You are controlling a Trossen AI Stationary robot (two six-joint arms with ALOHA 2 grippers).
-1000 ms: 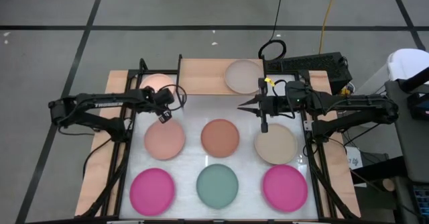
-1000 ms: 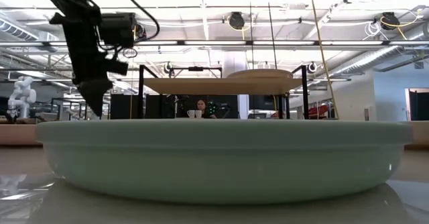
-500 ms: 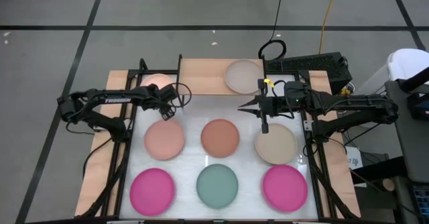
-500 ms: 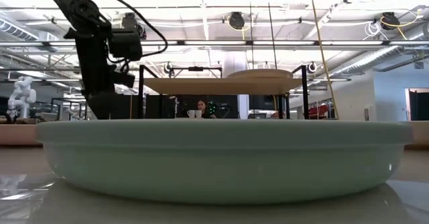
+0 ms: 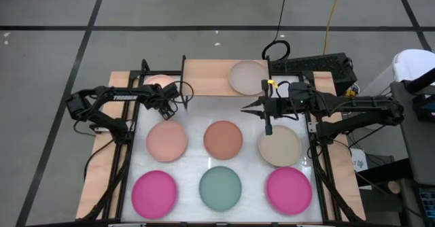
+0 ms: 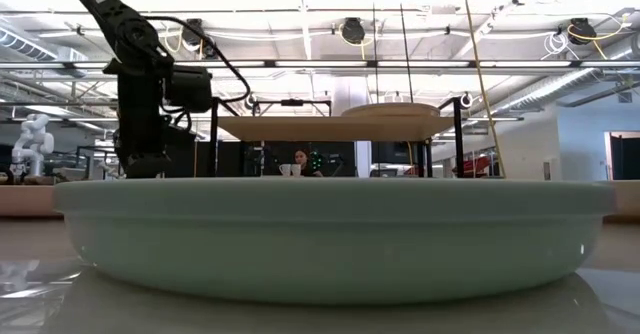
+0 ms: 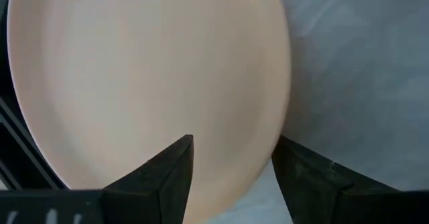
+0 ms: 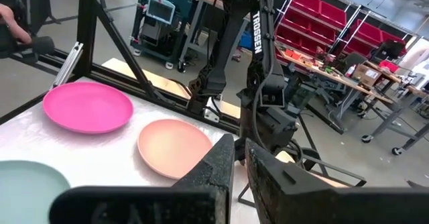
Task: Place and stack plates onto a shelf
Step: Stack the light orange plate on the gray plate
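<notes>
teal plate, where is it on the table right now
In the high view the teal plate lies in the front row, between the two magenta plates and just in front of the terracotta plate. No pincer is near it.

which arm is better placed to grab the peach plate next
Left. The left gripper is open right at the peach plate, its rim between the fingers in the wrist view. The right gripper hangs nearer the beige plate.

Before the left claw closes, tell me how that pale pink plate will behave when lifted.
The pale pink plate looks rigid and shallow, so it should probably hold its shape. Its thin rim sits between the left claw's open fingers, so gripped at one edge it may droop or pivot. The matte surface suggests fair grip, though it could slide on the glossy white table if nudged.
</notes>
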